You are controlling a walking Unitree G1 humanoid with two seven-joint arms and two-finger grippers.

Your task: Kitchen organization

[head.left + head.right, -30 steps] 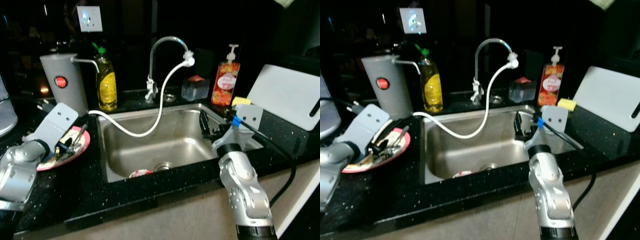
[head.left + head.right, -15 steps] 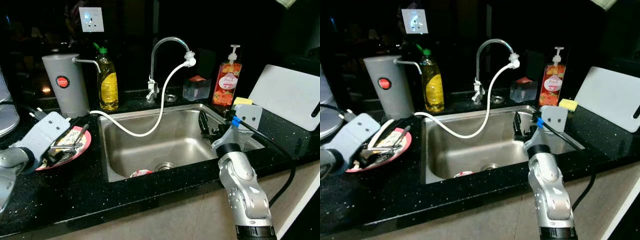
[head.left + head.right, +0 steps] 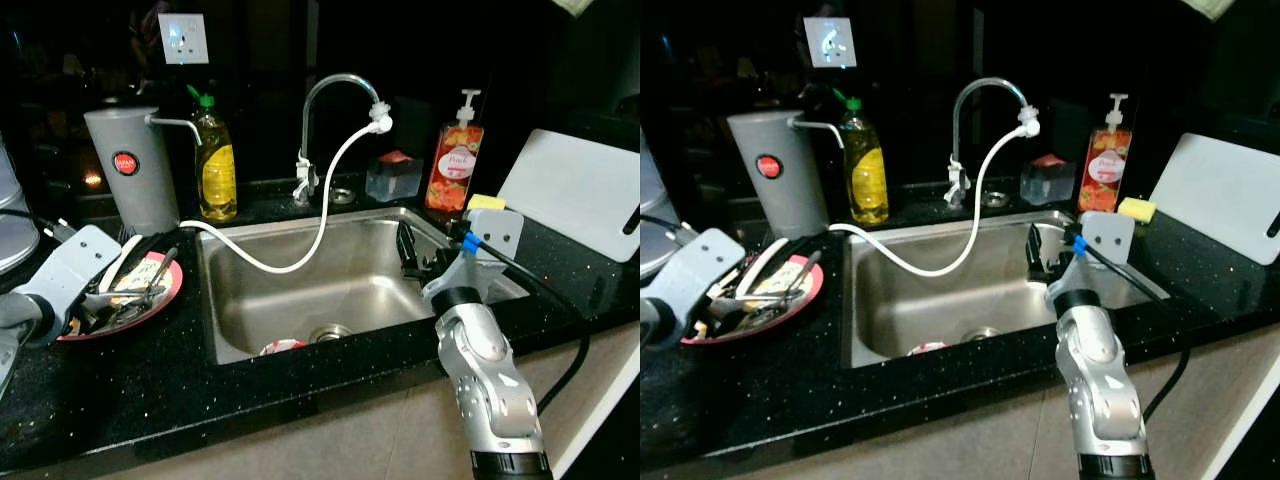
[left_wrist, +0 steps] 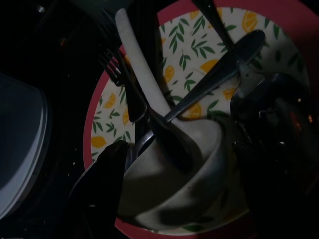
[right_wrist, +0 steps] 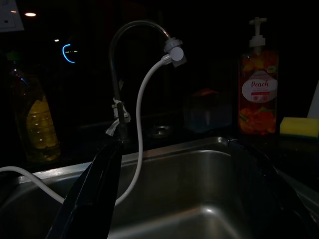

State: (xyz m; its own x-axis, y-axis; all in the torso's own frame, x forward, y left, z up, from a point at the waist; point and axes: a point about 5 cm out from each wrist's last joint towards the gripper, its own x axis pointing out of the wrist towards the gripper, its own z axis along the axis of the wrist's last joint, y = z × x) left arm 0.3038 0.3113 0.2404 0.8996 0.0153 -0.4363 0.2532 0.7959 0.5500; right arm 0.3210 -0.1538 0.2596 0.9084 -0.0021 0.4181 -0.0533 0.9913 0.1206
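The robot stands at a black speckled counter (image 3: 300, 385) with a steel sink (image 3: 350, 290) set into it. Its left gripper (image 4: 174, 194) hangs low over a pink-rimmed plate (image 3: 168, 292) on the counter to the left of the sink, fingers spread wide, one on either side of the pile and closed on nothing. On that plate (lemons and green leaves printed on it) lie a white ladle-like spoon (image 4: 164, 149), a fork (image 4: 124, 89) and a dark spoon (image 4: 219, 69), crossing one another. The right gripper (image 5: 184, 199) hovers above the sink near its right wall, its fingers also held apart and empty, facing the curved tap (image 3: 325, 105). A white hose (image 3: 320, 220) runs from the tap's spout across the basin towards the left. Behind the sink stand a grey jug (image 3: 130, 165), a yellow bottle of dish liquid (image 3: 214, 170) and an orange pump bottle (image 3: 455, 165), with a yellow sponge (image 3: 484, 202) and a white chopping board (image 3: 580, 190) to the right. Something red and white lies at the sink's bottom by the drain (image 3: 330, 332); I cannot tell what it is.
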